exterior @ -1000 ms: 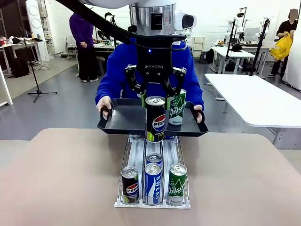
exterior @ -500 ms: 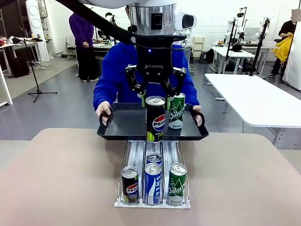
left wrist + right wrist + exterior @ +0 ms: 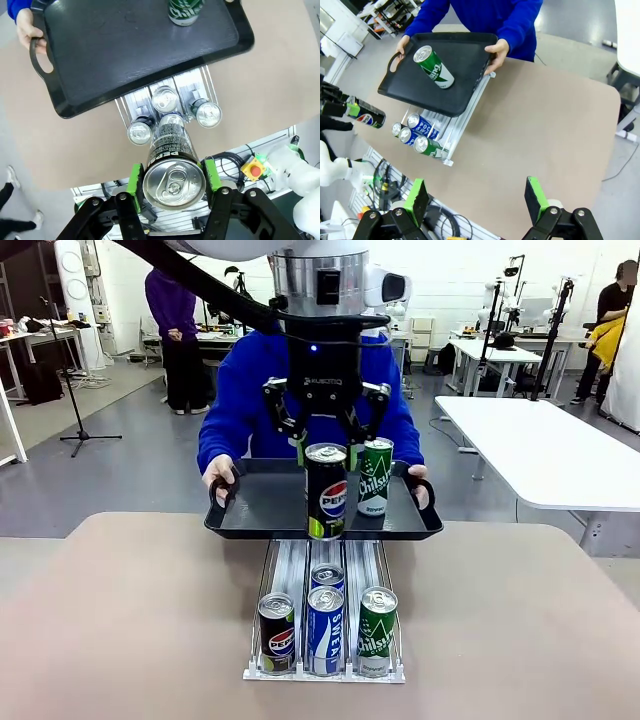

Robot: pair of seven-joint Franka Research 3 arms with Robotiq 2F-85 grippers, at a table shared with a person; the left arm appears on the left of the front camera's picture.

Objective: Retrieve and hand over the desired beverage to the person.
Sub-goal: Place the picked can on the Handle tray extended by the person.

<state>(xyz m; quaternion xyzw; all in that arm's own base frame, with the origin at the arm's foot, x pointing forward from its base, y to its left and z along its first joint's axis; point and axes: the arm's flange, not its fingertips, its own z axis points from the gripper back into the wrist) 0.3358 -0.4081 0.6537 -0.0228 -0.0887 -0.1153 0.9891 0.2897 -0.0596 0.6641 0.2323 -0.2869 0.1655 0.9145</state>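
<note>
A beige table stands in a lab room with white tables and grey floor behind. On it sits a clear can rack holding a Pepsi, a blue can and a green can at its front. Above the rack's near end, the left gripper clamps a black Pepsi can by its upper part; in the left wrist view the green pads press both sides of the can just under its rim. Just beyond the gripper, the person in the blue hoodie holds a black tray by both handles, with a green Chilsung can upright on it, just to the gripper's right. Since a second ago the gripper and can have edged slightly left, and the tray has dropped and come nearer, its front edge now behind the can's lower part. The right gripper hangs high above the table with its jaws wide apart, holding nothing.
</note>
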